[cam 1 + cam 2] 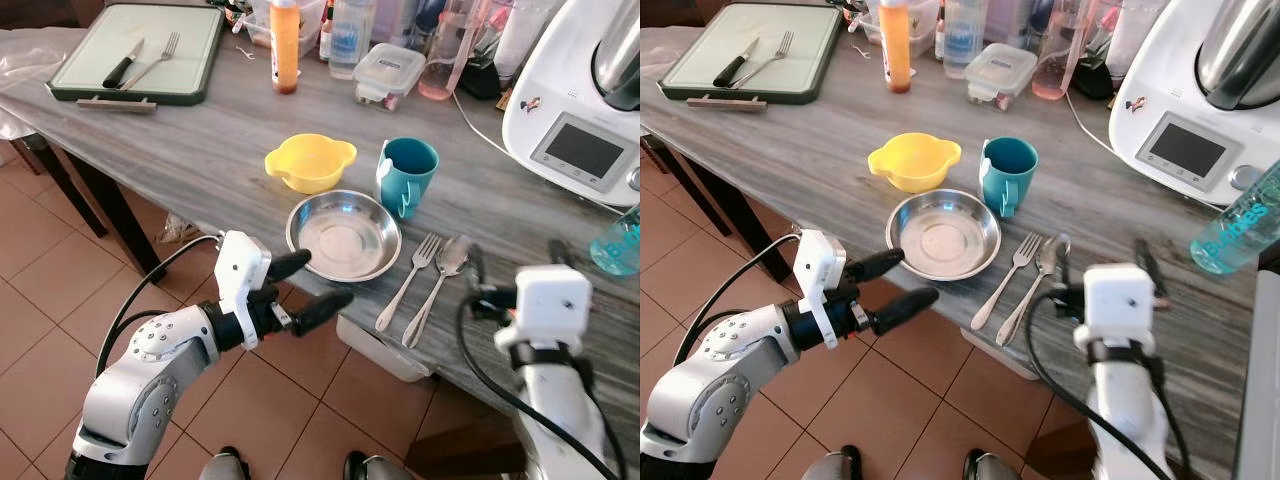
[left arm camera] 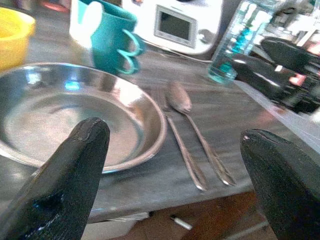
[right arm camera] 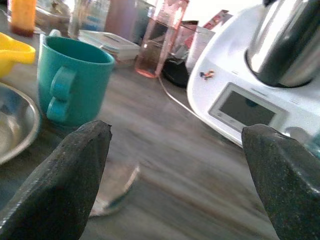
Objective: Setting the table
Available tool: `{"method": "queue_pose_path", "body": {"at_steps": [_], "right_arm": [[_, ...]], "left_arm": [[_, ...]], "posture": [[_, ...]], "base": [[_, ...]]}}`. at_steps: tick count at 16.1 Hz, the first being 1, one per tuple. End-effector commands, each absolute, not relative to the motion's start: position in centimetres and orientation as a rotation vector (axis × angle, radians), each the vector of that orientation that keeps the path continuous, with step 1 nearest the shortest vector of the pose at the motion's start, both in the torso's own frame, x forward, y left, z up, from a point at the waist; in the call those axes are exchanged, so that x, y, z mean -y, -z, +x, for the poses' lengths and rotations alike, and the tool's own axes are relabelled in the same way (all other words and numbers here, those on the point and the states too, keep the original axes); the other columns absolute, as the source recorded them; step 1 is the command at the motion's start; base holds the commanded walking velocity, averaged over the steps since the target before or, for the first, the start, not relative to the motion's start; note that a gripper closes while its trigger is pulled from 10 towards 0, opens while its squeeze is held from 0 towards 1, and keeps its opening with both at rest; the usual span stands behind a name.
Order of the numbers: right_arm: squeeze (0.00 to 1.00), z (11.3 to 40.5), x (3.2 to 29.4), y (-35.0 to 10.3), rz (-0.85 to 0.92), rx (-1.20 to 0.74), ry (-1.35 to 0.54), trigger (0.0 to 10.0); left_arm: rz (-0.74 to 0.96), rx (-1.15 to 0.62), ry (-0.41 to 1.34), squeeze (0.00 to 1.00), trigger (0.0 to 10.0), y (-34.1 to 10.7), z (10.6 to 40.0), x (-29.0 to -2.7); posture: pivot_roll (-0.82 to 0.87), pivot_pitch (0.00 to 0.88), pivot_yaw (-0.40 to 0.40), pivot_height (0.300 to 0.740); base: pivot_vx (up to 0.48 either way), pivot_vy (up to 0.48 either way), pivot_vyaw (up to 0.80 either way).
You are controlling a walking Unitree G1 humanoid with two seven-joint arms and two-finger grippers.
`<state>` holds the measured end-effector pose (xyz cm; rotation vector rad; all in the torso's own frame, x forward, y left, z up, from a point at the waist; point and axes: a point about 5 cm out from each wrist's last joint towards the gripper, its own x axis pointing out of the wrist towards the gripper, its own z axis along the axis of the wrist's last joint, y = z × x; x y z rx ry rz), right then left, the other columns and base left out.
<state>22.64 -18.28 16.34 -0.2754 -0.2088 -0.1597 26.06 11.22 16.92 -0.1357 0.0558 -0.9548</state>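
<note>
Grey table (image 1: 200,150) | left end effector (image 1: 310,283) open beside steel bowl (image 1: 344,236) | right end effector (image 3: 175,175) open, spoon (image 3: 112,192) blurred, seemingly below

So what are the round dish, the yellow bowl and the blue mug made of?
The round dish looks like polished metal, probably stainless steel: it is silvery and mirrors the light. The yellow bowl seems to be plastic, with an even matte colour and soft moulded handles. The blue mug could be plastic or glazed ceramic; its dull teal surface leaves that open.
</note>
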Motion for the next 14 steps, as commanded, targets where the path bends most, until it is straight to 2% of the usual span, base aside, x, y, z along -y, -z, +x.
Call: {"method": "queue_pose_path", "body": {"at_steps": [1, 5, 6, 9, 12, 14], "right_arm": [[1.0, 22.1, 18.4, -16.6, -0.283, 0.209, 0.164, 10.0], [1.0, 21.0, 17.8, -16.0, -0.263, 0.176, 0.151, 10.0], [1.0, 21.0, 17.5, -16.0, -0.255, 0.178, 0.138, 10.0], [1.0, 21.0, 17.2, -16.1, -0.247, 0.178, 0.106, 10.0], [1.0, 20.7, 17.5, -15.4, -0.263, 0.145, 0.078, 10.0], [1.0, 21.2, 17.0, -15.5, -0.255, 0.157, 0.049, 10.0]], "left_arm": [[-0.123, -0.034, 0.917, 0.0, 10.0, -17.2, 26.2, -11.4], [-0.092, 0.031, 0.635, 0.0, 10.0, -17.0, 26.8, -13.1], [-0.074, 0.05, 0.496, 0.0, 10.0, -16.9, 27.0, -14.1], [-0.022, 0.08, 0.388, 0.0, 10.0, -17.0, 26.6, -15.4], [0.076, 0.121, 0.166, 0.0, 10.0, -17.2, 26.0, -17.9], [0.094, 0.085, 0.197, 0.0, 10.0, -16.1, 25.6, -17.5]], "posture": [[0.14, 0.149, -0.083, 0.74], [0.14, 0.162, -0.086, 0.74], [0.14, 0.162, -0.086, 0.74], [0.17, 0.172, -0.104, 0.74], [0.2, 0.168, -0.117, 0.74], [0.21, 0.167, -0.116, 0.74]], "base": [[0.0, 0.0, 0.0], [0.0, 0.0, 0.0], [0.0, 0.0, 0.0], [0.0, 0.0, 0.0], [0.0, 0.0, 0.0], [0.0, 0.0, 0.0]]}}
